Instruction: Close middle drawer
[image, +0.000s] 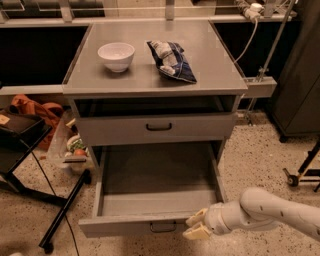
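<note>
Since middle drawer (155, 201) sits pulled far out, tool (197, 225), fingers spread and empty by its front's right end, should push squarely, straight inward.

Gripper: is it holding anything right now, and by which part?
Nothing held. The gripper, fingers open, sits at the front right end of the middle drawer, away from its handle.

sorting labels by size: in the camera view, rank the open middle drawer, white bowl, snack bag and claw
1. middle drawer
2. snack bag
3. white bowl and claw, at the drawer front's right end, look close; the claw is nearer the camera, so unranked
</note>
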